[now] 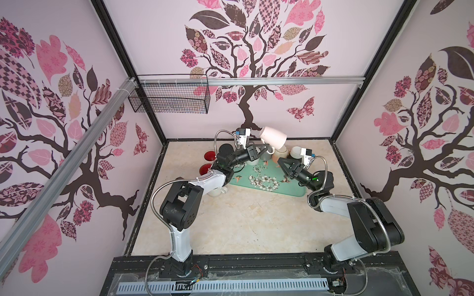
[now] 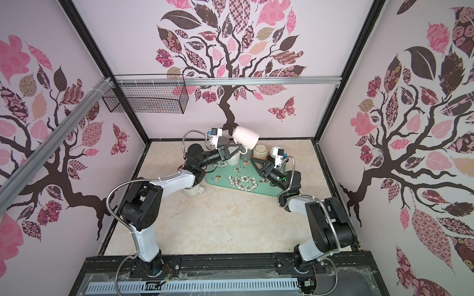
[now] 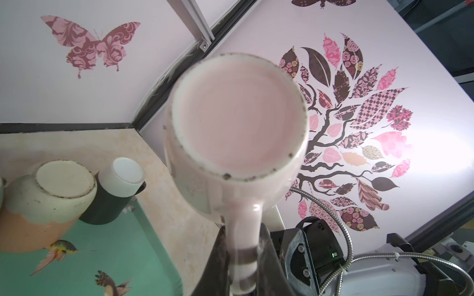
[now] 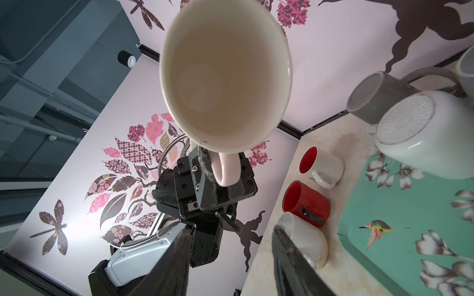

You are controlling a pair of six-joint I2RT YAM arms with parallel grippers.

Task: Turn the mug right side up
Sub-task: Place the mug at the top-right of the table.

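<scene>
Mug point(image 1: 273, 137), pale pink, hangs in the air above the far edge of the teal tray point(image 1: 287, 188). It is tilted with its base raised and its mouth slanting down toward the right gripper point(image 1: 282, 162), whose wrist view looks straight into it. The left gripper point(image 3: 242, 256) is clamped on the handle point(image 4: 227, 171) alone. That hold probably gives way to a regrasp by the right gripper, to bring the mouth round to face up. Being lifted keeps it clear of the upturned mugs standing on the tray, such as the cream mug point(image 3: 48, 205). The right gripper hovers just beside, jaws partly apart and empty, likely ready to take it over.
</scene>
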